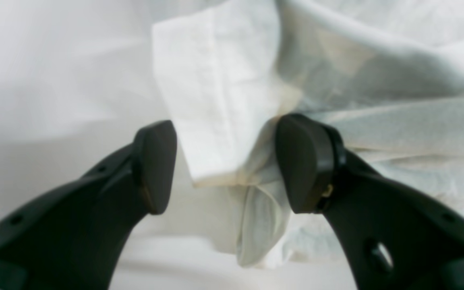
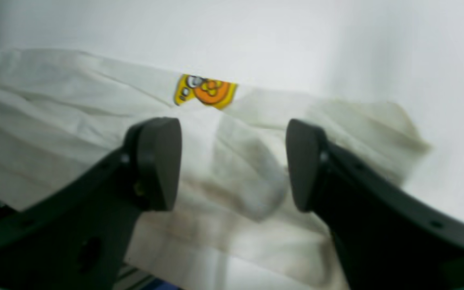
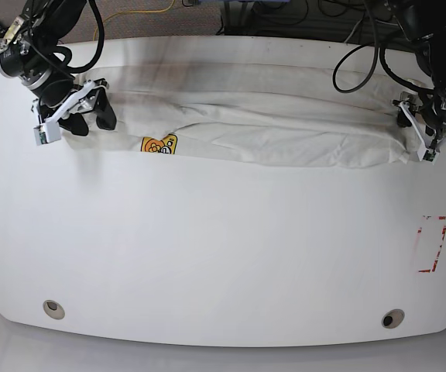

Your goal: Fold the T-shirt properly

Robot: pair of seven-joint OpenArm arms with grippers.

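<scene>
The T-shirt [image 3: 269,128] lay as a long, narrow band along the far edge of the worktop [image 3: 223,256], already folded lengthwise, with its yellow-orange patch [image 3: 159,145] showing on the near fold towards the far-left corner.

The right end effector [image 2: 234,163] stood with its jaws apart above that end of the cloth and held nothing. The left end effector [image 1: 226,165], at the far-right end of the band, had its jaws wide too; a flap of cloth hung between them and one pad touched it, but no pinch was visible.

The risk was probably a bad grasp — the layers were loose and wrinkled, so a closing jaw could catch only the top layer and the fold below would open. The two ends might also be lifted unevenly, and then the band could twist. The shirt sat close to the far edge — a pull towards that edge might drag it off.
</scene>
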